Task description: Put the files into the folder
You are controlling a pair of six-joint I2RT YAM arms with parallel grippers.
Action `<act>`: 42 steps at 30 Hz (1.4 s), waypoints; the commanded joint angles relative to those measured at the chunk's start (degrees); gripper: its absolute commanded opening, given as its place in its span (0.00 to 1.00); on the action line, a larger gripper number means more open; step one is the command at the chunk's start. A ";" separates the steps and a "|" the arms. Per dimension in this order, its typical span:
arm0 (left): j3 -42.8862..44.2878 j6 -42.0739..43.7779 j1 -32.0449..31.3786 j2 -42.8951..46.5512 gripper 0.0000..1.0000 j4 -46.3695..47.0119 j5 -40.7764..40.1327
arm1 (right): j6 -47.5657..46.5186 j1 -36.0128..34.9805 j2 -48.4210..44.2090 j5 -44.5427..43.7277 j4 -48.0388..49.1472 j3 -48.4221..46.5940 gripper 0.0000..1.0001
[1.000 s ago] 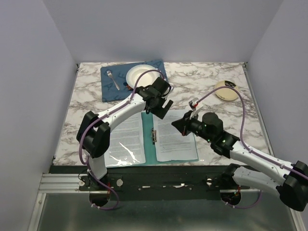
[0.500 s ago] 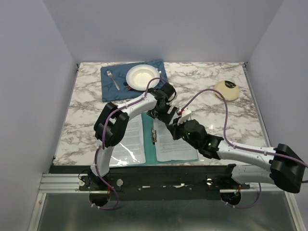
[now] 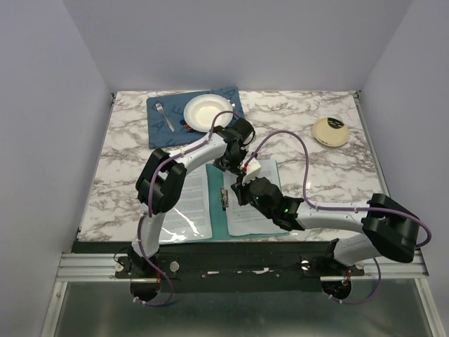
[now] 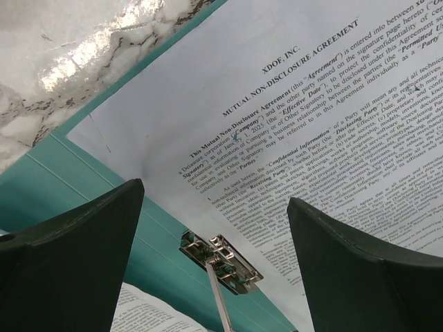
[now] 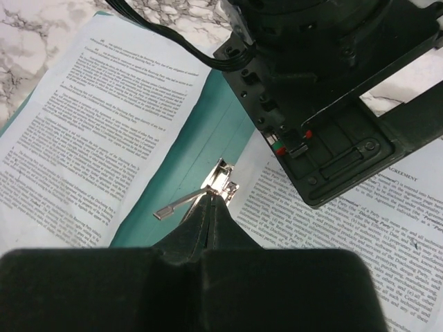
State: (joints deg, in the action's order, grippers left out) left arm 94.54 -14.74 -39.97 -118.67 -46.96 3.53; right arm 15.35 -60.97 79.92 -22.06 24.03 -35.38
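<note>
The files (image 4: 311, 131) lay face up in the open folder (image 4: 104, 180) on the tabletop (image 3: 337, 175), the left jaws released above the top sheet's upper edge, apparently to steady it, while the right jaws, clenched empty, neared the clip (image 5: 223, 181) from above, probably to work its lever.

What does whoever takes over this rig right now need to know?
Left gripper: open, hovering over the top corner of the right-hand sheet of the files.
Right gripper: shut, tips nearing the spine clip from above, not yet touching it.
Folder: open flat on the table, a printed sheet on each half.
Done: files lie on the folder.
Left: probably securing the sheets and closing the cover.
</note>
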 commanded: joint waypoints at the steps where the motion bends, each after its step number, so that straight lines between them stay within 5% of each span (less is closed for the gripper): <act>1: -0.93 -1.16 0.15 5.38 0.99 0.20 -2.03 | -0.85 -0.38 3.13 -1.84 6.64 -1.01 0.01; 7: -0.33 -3.62 0.15 3.54 0.99 0.73 -8.89 | -1.12 -0.38 6.47 -1.49 10.07 -1.19 0.01; 42: -3.75 -3.28 2.00 -5.25 0.99 1.96 -8.28 | 1.43 -0.46 19.39 1.67 17.71 -5.05 0.01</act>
State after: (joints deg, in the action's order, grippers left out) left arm 93.80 -18.46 -38.41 -122.04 -45.12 -3.75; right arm 15.66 -61.08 97.80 -21.08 37.65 -38.52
